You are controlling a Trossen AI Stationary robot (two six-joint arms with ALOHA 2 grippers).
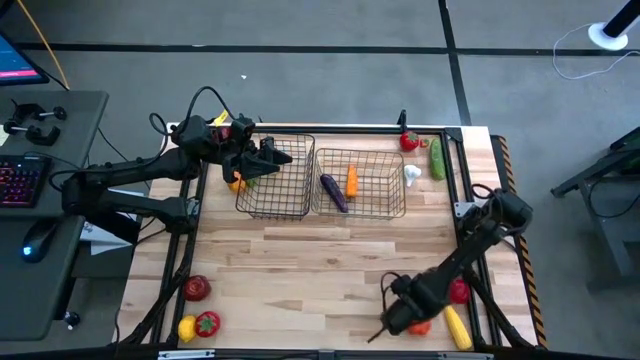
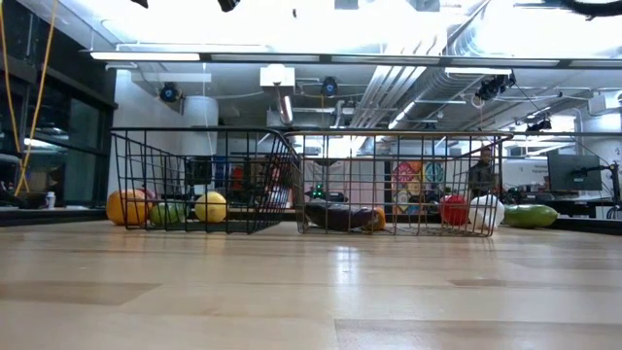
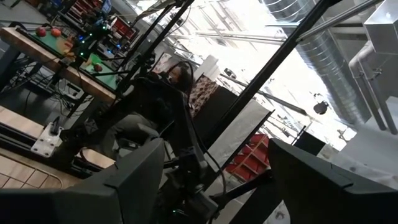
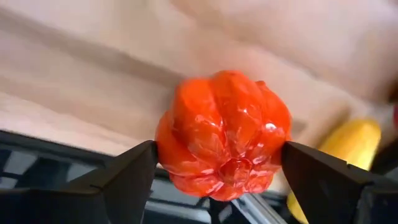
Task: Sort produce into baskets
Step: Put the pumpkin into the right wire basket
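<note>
Right wrist view: the right end effector (image 4: 219, 163) has its fingers closed against a red-orange pepper (image 4: 222, 134). The left end effector (image 1: 262, 158), fingers apart and empty, hovers over the narrower basket (image 1: 277, 207).

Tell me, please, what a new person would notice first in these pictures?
First, the right gripper at the table's front right corner, its fingers closed around a glossy orange-red pepper, with yellow corn beside it. Next, the two wire baskets at the back; the left gripper hangs open over the left one.
</note>
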